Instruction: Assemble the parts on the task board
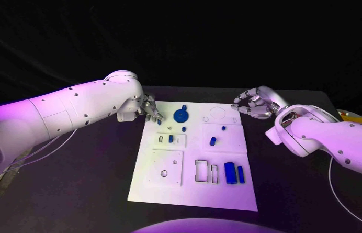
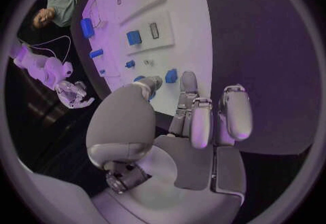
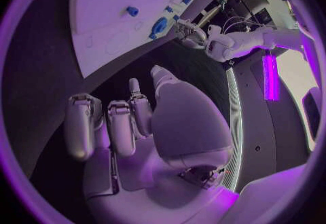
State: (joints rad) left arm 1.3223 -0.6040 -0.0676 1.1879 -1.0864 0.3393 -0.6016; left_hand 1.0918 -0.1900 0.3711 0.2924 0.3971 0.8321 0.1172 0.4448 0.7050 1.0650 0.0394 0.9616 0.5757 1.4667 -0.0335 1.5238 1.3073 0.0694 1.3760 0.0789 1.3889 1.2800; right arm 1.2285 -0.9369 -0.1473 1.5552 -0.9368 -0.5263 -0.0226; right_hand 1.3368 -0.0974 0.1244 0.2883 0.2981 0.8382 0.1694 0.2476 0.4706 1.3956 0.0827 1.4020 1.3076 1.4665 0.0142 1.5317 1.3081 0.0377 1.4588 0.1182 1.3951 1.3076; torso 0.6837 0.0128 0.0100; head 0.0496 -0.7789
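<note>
At my left robot hand (image 1: 149,110), fingers loosely curled and holding nothing, a small blue part (image 1: 160,121) lies just beyond the fingertips at the task board's (image 1: 192,191) far-left corner; a round blue part (image 1: 181,115) sits just past it. My right robot hand (image 1: 255,104) hovers beside the opposite edge, fingers curled in, empty. Judged step: reaching for the first pick. Next move: close thumb and finger on the small part, squarely. Remaining parts lie farther out; the bench (image 1: 83,191) carries the board.
</note>
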